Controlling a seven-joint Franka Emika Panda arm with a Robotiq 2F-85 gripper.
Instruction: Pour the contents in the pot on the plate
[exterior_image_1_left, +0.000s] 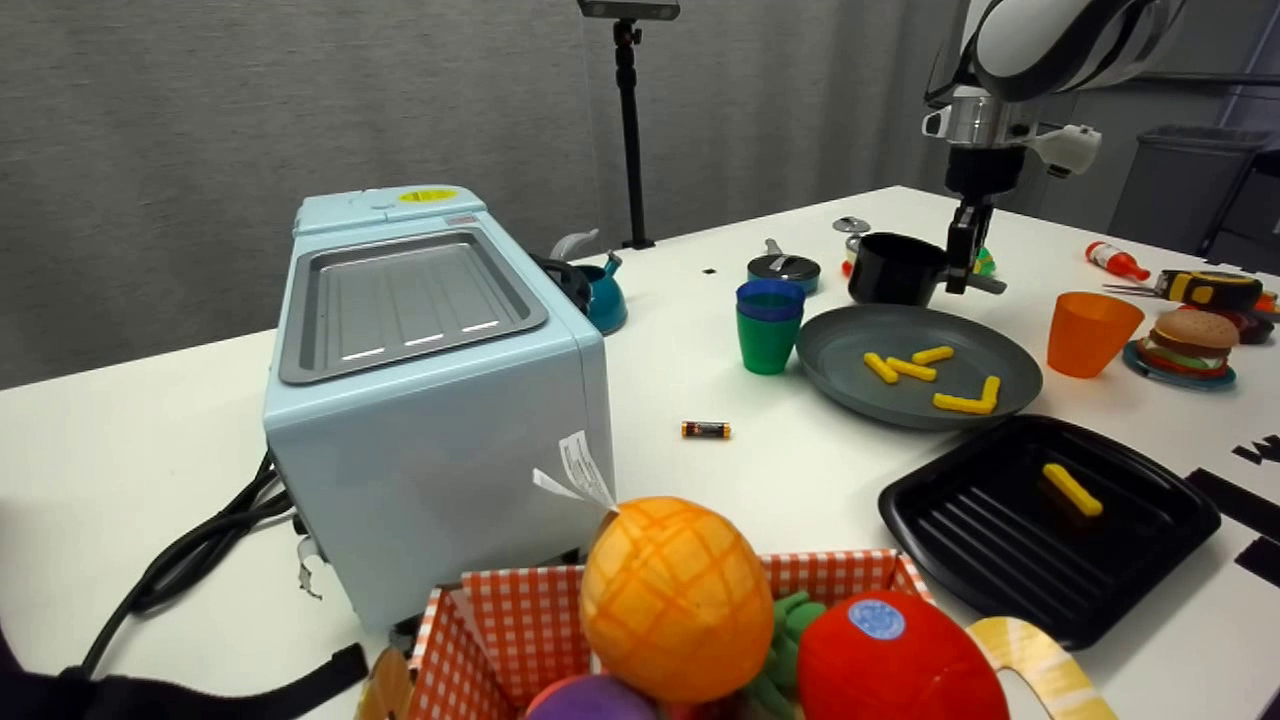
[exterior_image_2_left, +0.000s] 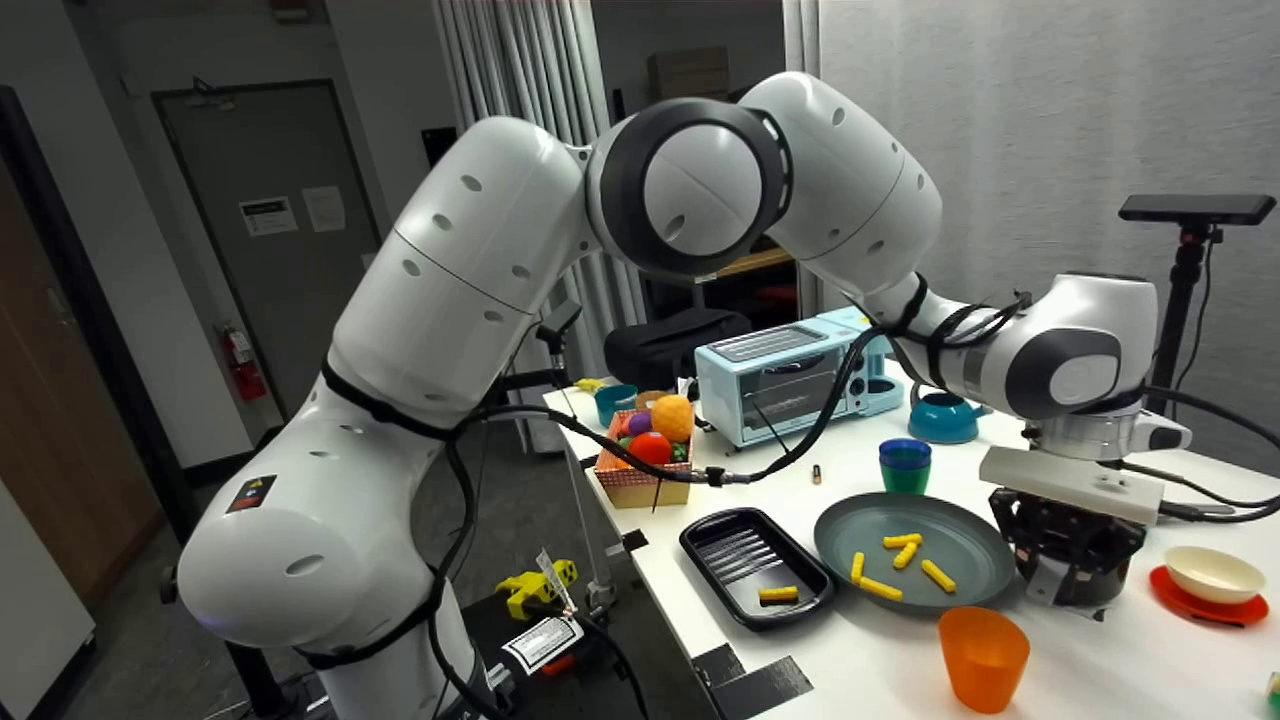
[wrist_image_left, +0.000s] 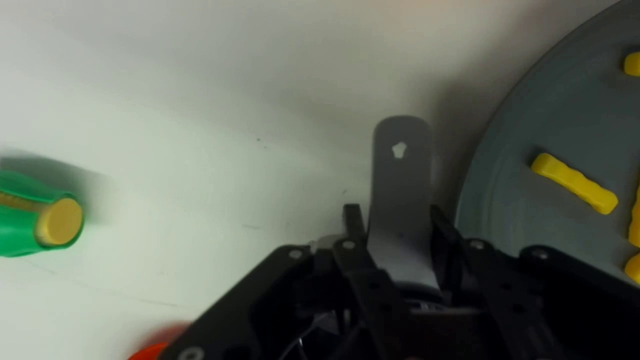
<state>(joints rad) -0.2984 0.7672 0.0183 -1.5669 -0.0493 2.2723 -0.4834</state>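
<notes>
- Counter (exterior_image_1_left: 800, 480), white-topped: spread before you in both exterior views.
- Toaster oven (exterior_image_1_left: 450, 470), pale blue: a grey tray (exterior_image_1_left: 400, 300) lies on its top.
- Plate (exterior_image_1_left: 920, 325), round, dark grey, rim raised: on the counter, between your grill pan (exterior_image_1_left: 975, 545) and your pot (exterior_image_1_left: 893, 275).
- Grill pan, black, ridged: close by the plate; whether they touch, you cannot tell.
- Tool: your tool (wrist_image_left: 395, 215) has its fingers (wrist_image_left: 354, 222) pinched on the pot's handle (wrist_image_left: 400, 185), the holed end jutting past them in the wrist view.
- Pot, black, round, short-sided: mouth up, off to the side of the plate; its floor is hidden from you, and you cannot tell whether its base rests on the counter.
- Orange cup (exterior_image_1_left: 1095, 335): standing near the plate.
- Blue-and-green cup (exterior_image_1_left: 768, 345): also near the plate, blue above, green below.
- Yellow sticks (exterior_image_1_left: 911, 369): five on your plate, two of them meeting at a corner; a sixth stick (exterior_image_1_left: 1072, 489) lies in the grill pan.
- Battery (exterior_image_1_left: 706, 430): lying between the toaster oven and the plate.
</notes>
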